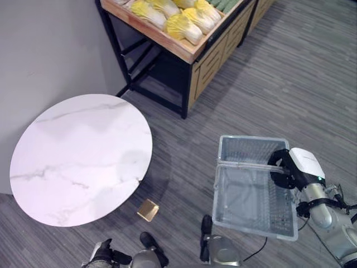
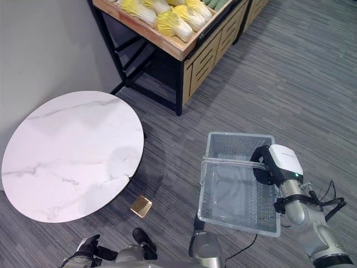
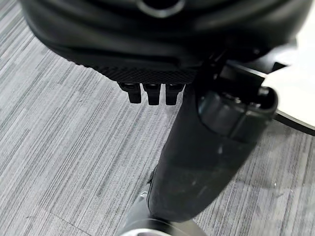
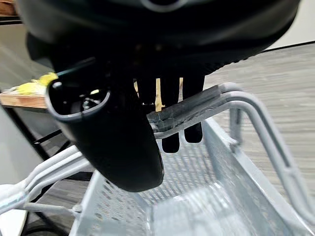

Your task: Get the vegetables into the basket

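An empty grey mesh basket (image 1: 218,192) hangs low over the carpet at the lower right. My right hand (image 1: 280,169) has its fingers (image 4: 170,98) curled round the basket's handle (image 4: 211,105). Several yellow-green cabbages (image 1: 179,23) lie on a wooden shelf stand (image 1: 192,53) at the far top, with dark green vegetables (image 1: 224,4) beside them. The stand is well away from the basket. My left hand (image 1: 103,252) hangs low at the bottom left over the carpet, its fingers (image 3: 152,92) relaxed and holding nothing.
A round white marble table (image 1: 78,159) stands at the left against a grey wall (image 1: 44,50). A small golden-brown square thing (image 1: 148,210) lies on the carpet by the table's near edge. Grey carpet stretches between the table, the stand and the basket.
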